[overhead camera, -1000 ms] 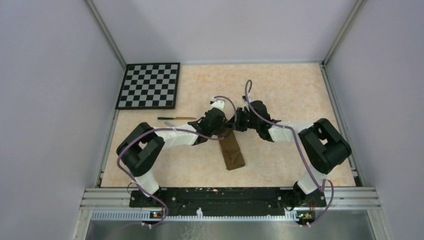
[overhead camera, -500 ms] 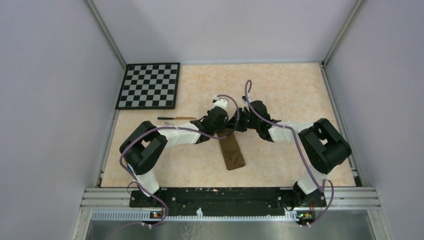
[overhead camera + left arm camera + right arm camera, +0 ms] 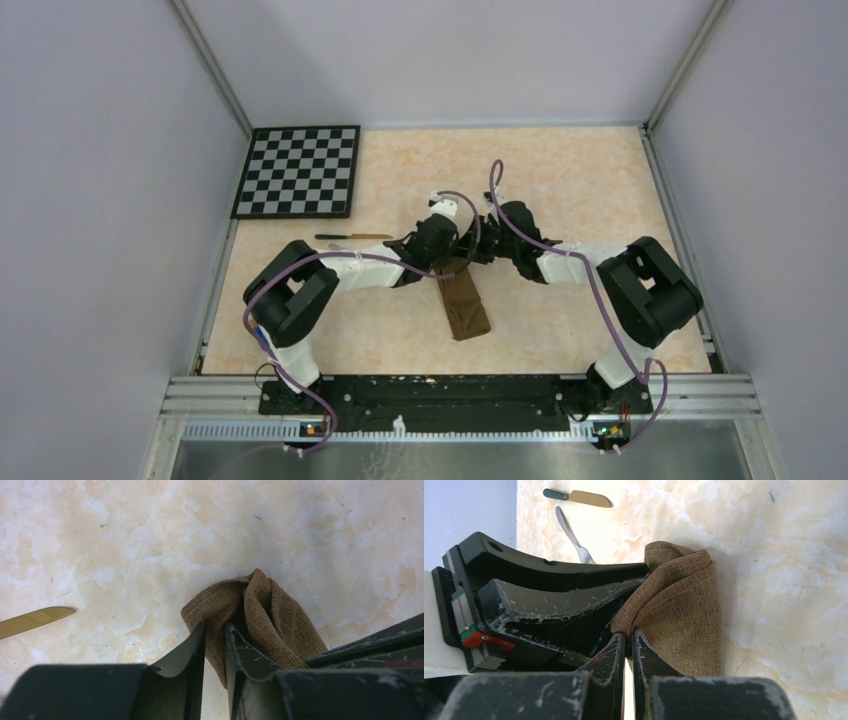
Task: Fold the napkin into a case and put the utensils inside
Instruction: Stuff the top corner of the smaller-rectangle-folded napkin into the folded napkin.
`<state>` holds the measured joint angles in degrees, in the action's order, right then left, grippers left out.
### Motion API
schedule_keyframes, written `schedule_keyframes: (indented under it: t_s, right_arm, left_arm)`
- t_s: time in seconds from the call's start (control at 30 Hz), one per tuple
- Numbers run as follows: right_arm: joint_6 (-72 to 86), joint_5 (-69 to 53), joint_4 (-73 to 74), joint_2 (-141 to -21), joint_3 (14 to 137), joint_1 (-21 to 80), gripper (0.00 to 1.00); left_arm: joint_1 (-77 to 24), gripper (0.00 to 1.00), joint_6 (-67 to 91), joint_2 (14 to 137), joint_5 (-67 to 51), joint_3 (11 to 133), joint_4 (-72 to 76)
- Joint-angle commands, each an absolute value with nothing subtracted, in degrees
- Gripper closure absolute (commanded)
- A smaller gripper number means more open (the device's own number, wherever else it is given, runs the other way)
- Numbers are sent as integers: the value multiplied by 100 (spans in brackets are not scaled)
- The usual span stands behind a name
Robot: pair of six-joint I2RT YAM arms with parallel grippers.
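Observation:
The case (image 3: pixel 466 310), a long narrow dark brown cloth pouch, lies on the table, running from the middle toward the near side. Both grippers meet at its far end. My left gripper (image 3: pixel 453 262) (image 3: pixel 215 627) is closing on one edge of the raised cloth (image 3: pixel 270 610). My right gripper (image 3: pixel 471 254) (image 3: pixel 626 632) is shut on the opposite edge (image 3: pixel 684 610), so the mouth is lifted and bunched. The knife (image 3: pixel 355 237) with dark handle and gold blade lies left of the arms, also in the right wrist view (image 3: pixel 576 497). The thin grey fork (image 3: pixel 571 535) lies next to it.
The black-and-white checkerboard (image 3: pixel 298 170) lies at the far left corner. Metal rails and grey walls bound the beige table (image 3: pixel 560 170). The left gripper's fingers (image 3: pixel 554 600) fill the left of the right wrist view.
The left arm's elbow and wrist have shifted slightly right toward the case's far end. The right arm and the case have hardly moved.

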<state>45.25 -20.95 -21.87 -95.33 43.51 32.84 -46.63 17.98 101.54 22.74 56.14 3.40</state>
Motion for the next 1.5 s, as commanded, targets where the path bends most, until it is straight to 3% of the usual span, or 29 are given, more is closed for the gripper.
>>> schedule_keyframes:
  t_s: [0.0, 0.23, 0.9, 1.1, 1.27, 1.37, 1.47]
  right_arm:
    - [4576, -2202, -2459, -9584, 4416, 3276, 100]
    - [4581, -2241, -2437, -9702, 4518, 3303, 100]
    - [5255, -1561, -1994, -10490, 5171, 3603, 100]
    - [5002, -1941, -2511, -11133, 5523, 3816, 100]
    - [4587, -2381, -2607, -10805, 5285, 3648, 100]
    - [4436, -2840, -2658, -10574, 5176, 3513, 84]
    - [4364, -3107, -2692, -10483, 5071, 3425, 76]
  left_arm:
    - [-4685, 85, 1608, 10132, 2471, 5799, 506]
    - [-4687, 100, 1433, 9778, 2278, 5453, 1029]
    - [-4686, 100, 1905, 9016, 1984, 4371, 2038]
    - [-4668, 100, 2096, 9019, 1984, 4264, 2178]
    - [-4612, 100, 2144, 8846, 2077, 4103, 2180]
    - [-4530, 100, 2138, 8728, 2087, 3946, 2203]
    - [-4471, 100, 2155, 8683, 2068, 3854, 2195]
